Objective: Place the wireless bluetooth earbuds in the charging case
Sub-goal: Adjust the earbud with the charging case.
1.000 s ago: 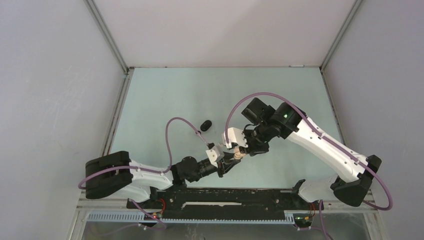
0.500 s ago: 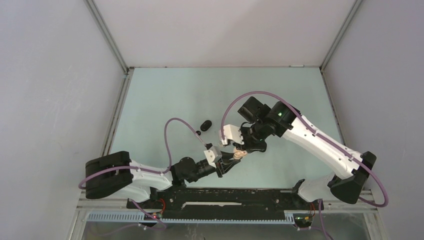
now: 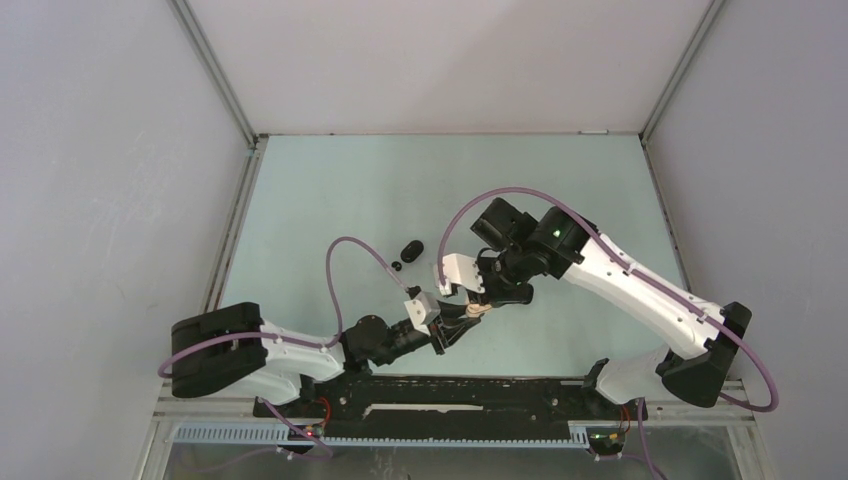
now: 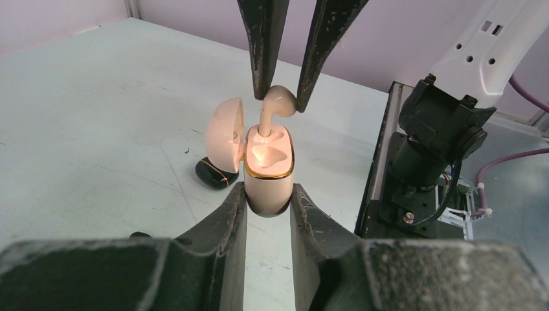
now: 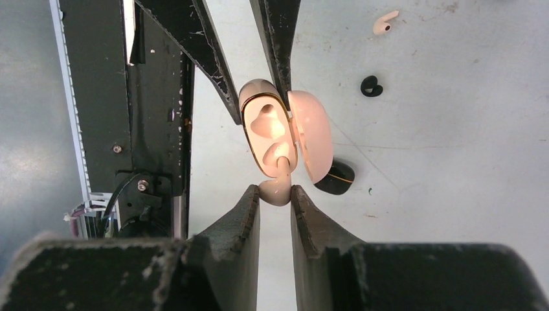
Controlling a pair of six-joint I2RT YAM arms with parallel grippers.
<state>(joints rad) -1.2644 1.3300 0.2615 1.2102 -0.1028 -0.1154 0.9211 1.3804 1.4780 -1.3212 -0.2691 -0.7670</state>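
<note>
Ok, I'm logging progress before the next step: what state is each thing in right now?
Cream charging case: lid open, clamped in left gripper.
Held cream earbud: pinched by right gripper, stem entering one well, not seated.
Other well: empty.
Loose cream earbud: lying on the table.
Black earbud: lying on the table.
Black charging case: closed, on the table.

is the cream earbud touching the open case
Touching. In the left wrist view the cream earbud has its stem sunk into a socket of the open case; the right wrist view agrees.
</note>
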